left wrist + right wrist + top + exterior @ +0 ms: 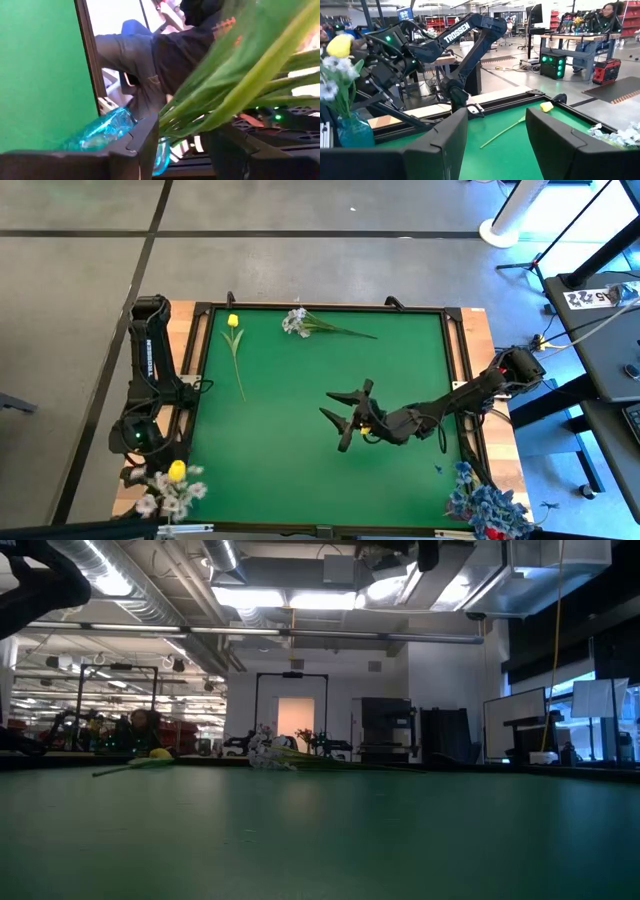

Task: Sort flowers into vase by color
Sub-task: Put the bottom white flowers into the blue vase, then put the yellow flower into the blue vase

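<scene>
A yellow tulip lies flat on the green mat near its far left corner, and a spray of white blossoms lies to its right. Both also show in the right wrist view, the tulip and the spray. A vase at the near left corner holds a yellow tulip and white blossoms. Another at the near right corner holds pale blue sprays and something red. My right gripper hovers open over the middle of the mat, its fingers pointing left. My left gripper is open beside the left vase, with green leaves close in front.
A dark raised frame borders the mat. The left arm is folded along the table's left edge. A person in dark clothes sits beyond the near left corner. Bare green mat lies between the two vases.
</scene>
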